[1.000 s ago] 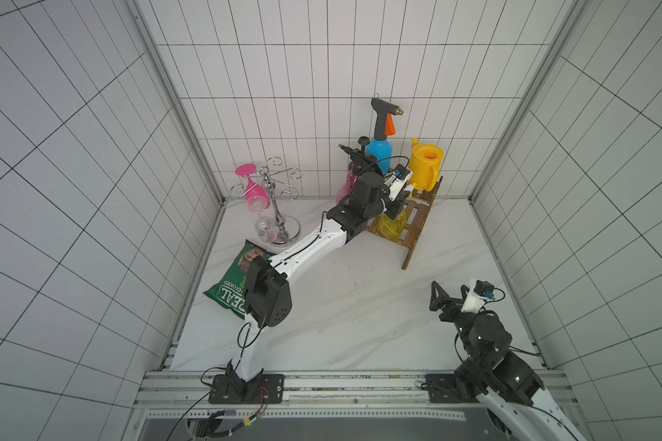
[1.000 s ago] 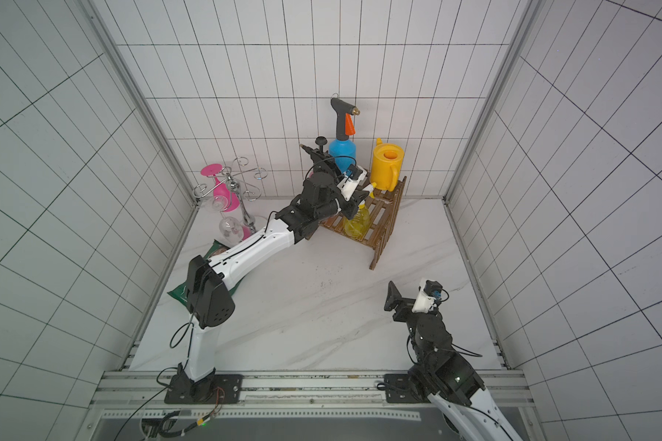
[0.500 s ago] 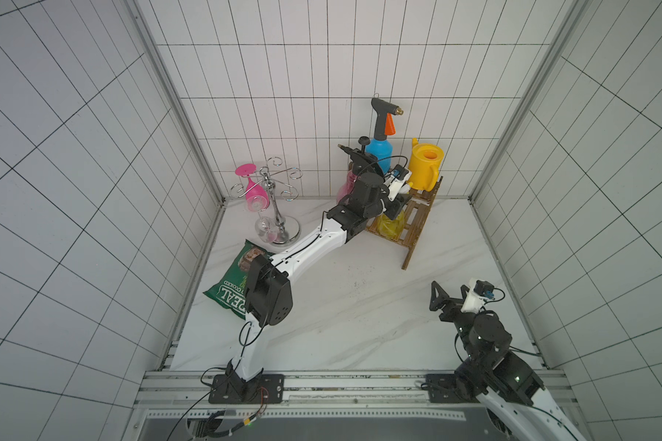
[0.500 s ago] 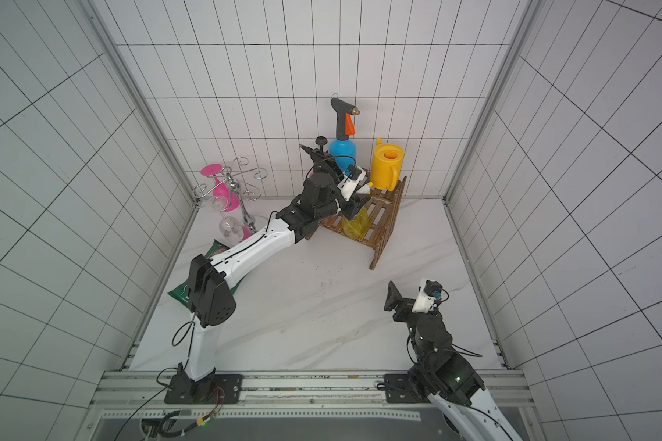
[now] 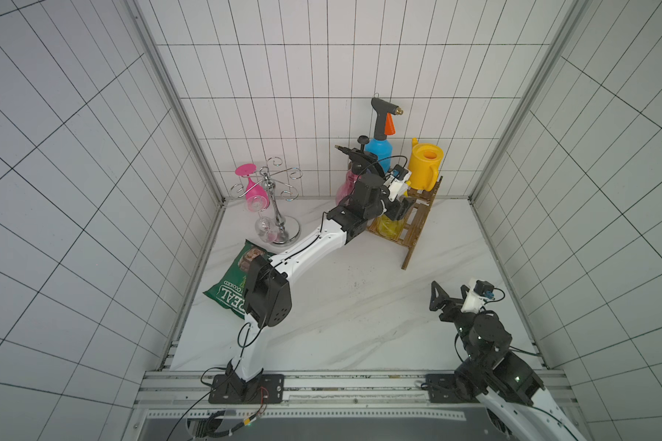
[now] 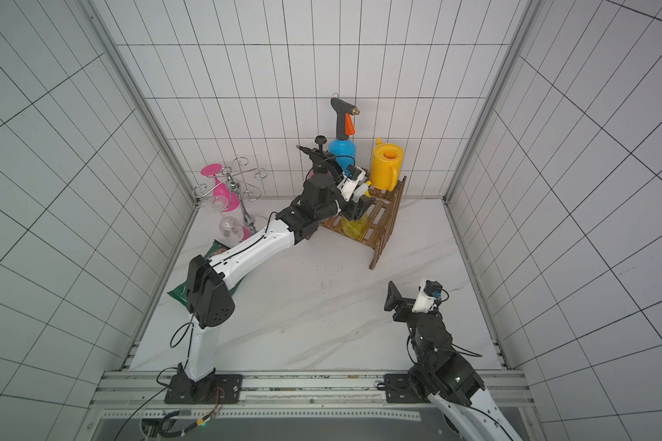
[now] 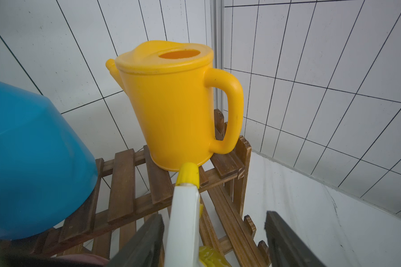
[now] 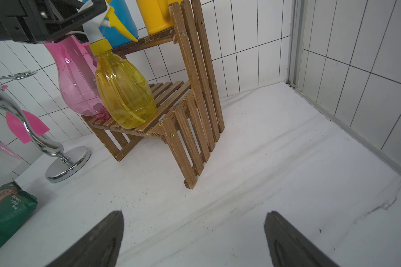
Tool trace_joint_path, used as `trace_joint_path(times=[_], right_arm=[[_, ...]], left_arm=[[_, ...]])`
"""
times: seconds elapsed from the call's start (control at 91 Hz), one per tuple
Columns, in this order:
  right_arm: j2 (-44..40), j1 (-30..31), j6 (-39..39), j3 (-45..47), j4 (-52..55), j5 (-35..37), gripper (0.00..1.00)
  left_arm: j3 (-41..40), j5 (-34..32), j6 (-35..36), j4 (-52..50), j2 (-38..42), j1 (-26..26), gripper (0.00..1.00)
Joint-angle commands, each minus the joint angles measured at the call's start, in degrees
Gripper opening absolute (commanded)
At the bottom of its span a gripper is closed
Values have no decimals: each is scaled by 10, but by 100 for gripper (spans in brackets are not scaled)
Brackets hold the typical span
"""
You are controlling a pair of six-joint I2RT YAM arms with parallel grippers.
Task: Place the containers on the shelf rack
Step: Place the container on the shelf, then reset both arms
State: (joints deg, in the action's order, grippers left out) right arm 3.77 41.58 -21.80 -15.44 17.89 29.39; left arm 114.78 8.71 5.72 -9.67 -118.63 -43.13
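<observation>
Four containers sit on the shelf rack point(image 5: 417, 229), upper centre in both top views: blue bottle point(image 5: 377, 151) and yellow watering can point(image 5: 425, 170) on the upper tier; pink pump sprayer point(image 5: 344, 187) and small yellow spray bottle point(image 5: 387, 227) on the lower. Left wrist: left claw point(image 7: 214, 216) apart astride the white nozzle point(image 7: 185, 219). Right wrist: right claw point(image 8: 195, 215) apart over the bench point(image 8: 264, 150).

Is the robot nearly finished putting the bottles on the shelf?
Nearly. Done: blue bottle and yellow watering can stand on the shelf rack, top tier; pink pump sprayer and small yellow spray bottle, lower tier. In hand: nothing; the left gripper is open around that bottle's nozzle. Left: probably just pulling the arm away.
</observation>
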Motion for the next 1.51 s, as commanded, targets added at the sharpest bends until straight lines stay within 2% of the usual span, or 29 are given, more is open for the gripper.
trace_joint_path(times=[0.0, 0.088, 0.297, 0.473, 0.649, 0.791, 0.934, 1.066, 1.264, 1.341, 1.495], right_arm=[[-7, -5, 5, -16, -2, 0, 97], [-7, -5, 7, -16, -3, -2, 97], [-7, -5, 10, -16, -5, -9, 97], [-10, -5, 16, -15, -6, -22, 98], [-15, -5, 22, -15, -7, -35, 98], [-17, -6, 28, -12, -11, -54, 98], [-19, -6, 36, -12, -22, -95, 98], [-21, -6, 46, -3, -50, -160, 100], [11, -6, 49, 3, -91, -231, 99], [30, -6, 47, 3, -102, -243, 99], [62, -6, 39, 4, -117, -255, 99]], left_arm=[[-12, -20, -7, 17, 36, 3, 75], [-24, -26, -9, 23, 50, 3, 80], [-44, -26, -12, 28, 88, 3, 82], [-106, 2, -34, 68, 154, 6, 85], [-234, 76, -112, 169, 250, 29, 86], [-398, 111, -205, 313, 338, 59, 86], [-579, 111, -277, 412, 423, 81, 86], [-731, 83, -305, 464, 470, 84, 88], [-836, 28, -319, 387, 498, 91, 88], [-868, -28, -305, 354, 520, 91, 88], [-880, -195, -231, 248, 585, 91, 88]])
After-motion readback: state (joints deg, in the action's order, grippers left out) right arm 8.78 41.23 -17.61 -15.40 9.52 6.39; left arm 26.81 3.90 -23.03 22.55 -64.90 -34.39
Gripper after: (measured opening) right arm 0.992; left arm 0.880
